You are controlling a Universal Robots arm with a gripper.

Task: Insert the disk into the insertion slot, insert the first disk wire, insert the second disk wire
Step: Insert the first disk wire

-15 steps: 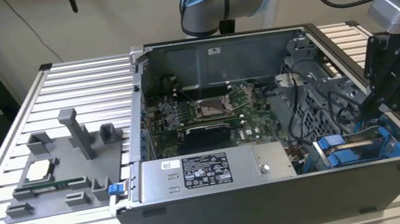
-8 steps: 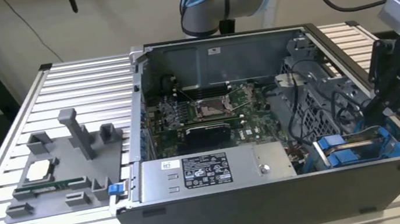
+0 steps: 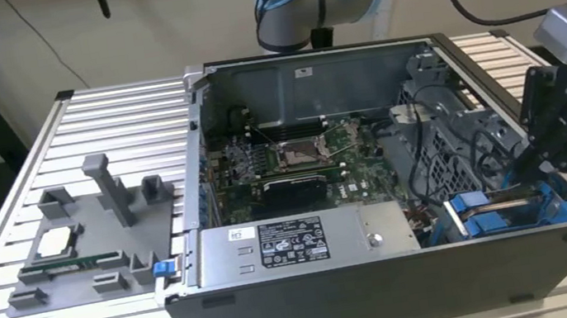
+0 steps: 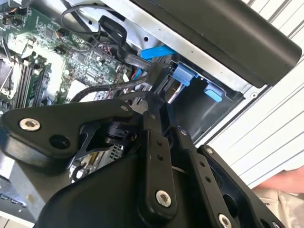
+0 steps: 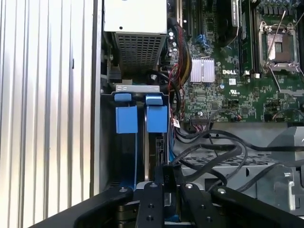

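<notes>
The disk sits in its blue carrier (image 5: 156, 118) inside the insertion slot (image 5: 137, 88), a grey metal cage at the case's corner on the exterior view's right. A second blue carrier (image 5: 126, 118) stands beside it. In the exterior view the blue carriers (image 3: 497, 216) lie just below my black gripper (image 3: 517, 174), which reaches down into the case. The fingers stay a little apart at the tips in both wrist views, and my gripper (image 4: 154, 92) (image 5: 167, 171) is shut on the end of a black disk wire (image 4: 109, 88). A blue wire (image 4: 154, 51) runs close by.
A grey power-supply box (image 3: 295, 242) fills the case's front. The motherboard (image 3: 295, 161) lies in the middle. Loose black cables (image 5: 213, 147) loop beside the cage. A grey fixture (image 3: 94, 236) with parts stands on the slatted table (image 3: 88, 111) at the exterior view's left.
</notes>
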